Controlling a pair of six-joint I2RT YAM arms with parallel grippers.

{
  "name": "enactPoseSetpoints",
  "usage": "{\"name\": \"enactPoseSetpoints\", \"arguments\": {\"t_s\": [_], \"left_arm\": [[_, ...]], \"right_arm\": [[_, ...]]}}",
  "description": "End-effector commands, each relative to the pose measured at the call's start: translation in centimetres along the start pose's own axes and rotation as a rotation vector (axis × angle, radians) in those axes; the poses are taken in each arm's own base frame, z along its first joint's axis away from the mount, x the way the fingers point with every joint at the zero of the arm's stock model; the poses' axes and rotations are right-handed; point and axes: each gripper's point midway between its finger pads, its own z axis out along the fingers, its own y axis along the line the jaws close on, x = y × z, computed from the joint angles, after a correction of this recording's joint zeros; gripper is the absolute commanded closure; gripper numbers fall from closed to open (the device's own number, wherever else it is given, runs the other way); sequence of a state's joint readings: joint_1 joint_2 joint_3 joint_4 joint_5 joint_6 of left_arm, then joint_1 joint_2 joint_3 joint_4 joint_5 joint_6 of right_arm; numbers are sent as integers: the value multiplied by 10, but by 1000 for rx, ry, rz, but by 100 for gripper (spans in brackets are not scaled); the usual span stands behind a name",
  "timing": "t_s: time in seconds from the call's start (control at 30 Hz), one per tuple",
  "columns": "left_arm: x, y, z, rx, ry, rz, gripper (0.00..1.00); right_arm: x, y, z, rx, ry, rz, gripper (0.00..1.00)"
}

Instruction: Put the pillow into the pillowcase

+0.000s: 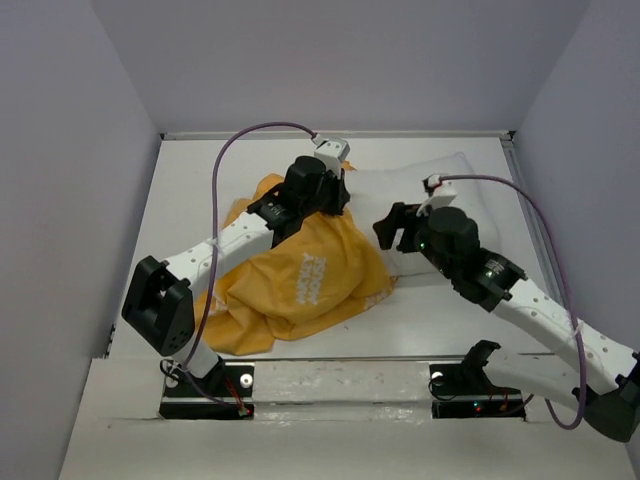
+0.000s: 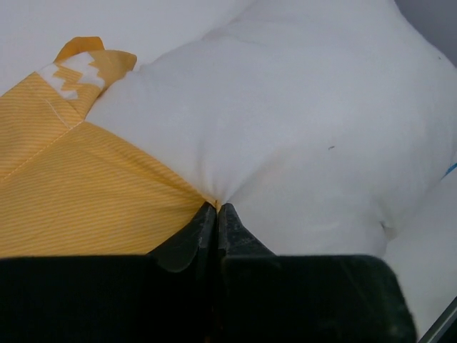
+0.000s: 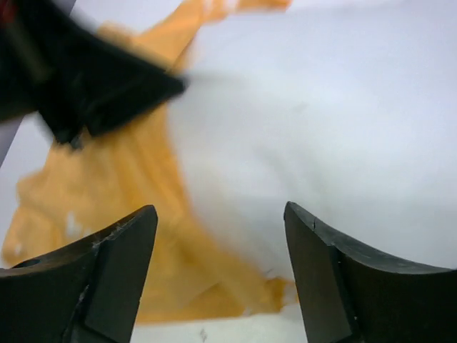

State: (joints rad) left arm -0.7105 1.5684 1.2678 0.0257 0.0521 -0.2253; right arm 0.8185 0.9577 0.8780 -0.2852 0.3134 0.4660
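Left wrist view shows the left jaws clenched, it seems, on the rim of the pillowcase (image 2: 86,193), just where it meets the pillow (image 2: 300,128). The pillow lies on the surface (image 1: 190,170), mostly outside. The right jaws hang released over it, grasping nothing. Stuffing is in hand; next, I judge, the right arm must push the pillow deeper.

The white table (image 1: 190,180) carries the pillow (image 1: 390,185) and orange pillowcase (image 1: 300,285).
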Motion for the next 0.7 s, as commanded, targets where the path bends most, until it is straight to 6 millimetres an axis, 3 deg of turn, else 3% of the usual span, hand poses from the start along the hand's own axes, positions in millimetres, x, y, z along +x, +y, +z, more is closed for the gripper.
{"name": "enactPoseSetpoints", "arguments": {"t_s": [0.0, 0.03, 0.07, 0.13, 0.2, 0.23, 0.3, 0.33, 0.4, 0.47, 0.53, 0.57, 0.63, 0.67], "left_arm": [[-48, -9, -25, 41, -151, 4, 79], [-47, -8, -24, 37, -151, 0, 63], [-49, -8, -24, 33, -152, -5, 55], [-49, -7, -24, 30, -147, -7, 33], [-49, -4, -24, 11, -143, -5, 27], [-49, 0, -25, -13, -142, 1, 24], [-49, 13, -25, -87, -145, 3, 24], [-48, 17, -24, -103, -135, 6, 25], [-45, 22, -19, -132, -115, 17, 30], [-37, 25, -14, -140, -82, 28, 40], [-38, 24, -11, -134, -87, 26, 55], [-38, 22, -10, -128, -87, 25, 68], [-45, 13, -8, -79, -103, 28, 70], [-44, 9, -4, -61, -89, 30, 64]], "right_arm": [[-54, -57, 5, 159, -82, -69, 15], [-54, -76, 11, 204, -67, -59, 11], [-49, -88, 17, 236, -36, -61, 10], [-22, -120, 32, 330, 59, -56, 9], [-5, -136, 39, 367, 103, -28, 14], [11, -145, 43, 388, 137, -17, 22], [23, -144, 51, 370, 164, -3, 45], [26, -141, 53, 350, 171, 9, 72], [30, -123, 59, 243, 170, 43, 99], [37, -106, 55, 161, 162, 85, 100], [36, -94, 52, 121, 140, 95, 100], [37, -88, 50, 107, 134, 94, 100], [49, -73, 45, 84, 157, 99, 100], [50, -69, 43, 85, 146, 112, 100]]}}
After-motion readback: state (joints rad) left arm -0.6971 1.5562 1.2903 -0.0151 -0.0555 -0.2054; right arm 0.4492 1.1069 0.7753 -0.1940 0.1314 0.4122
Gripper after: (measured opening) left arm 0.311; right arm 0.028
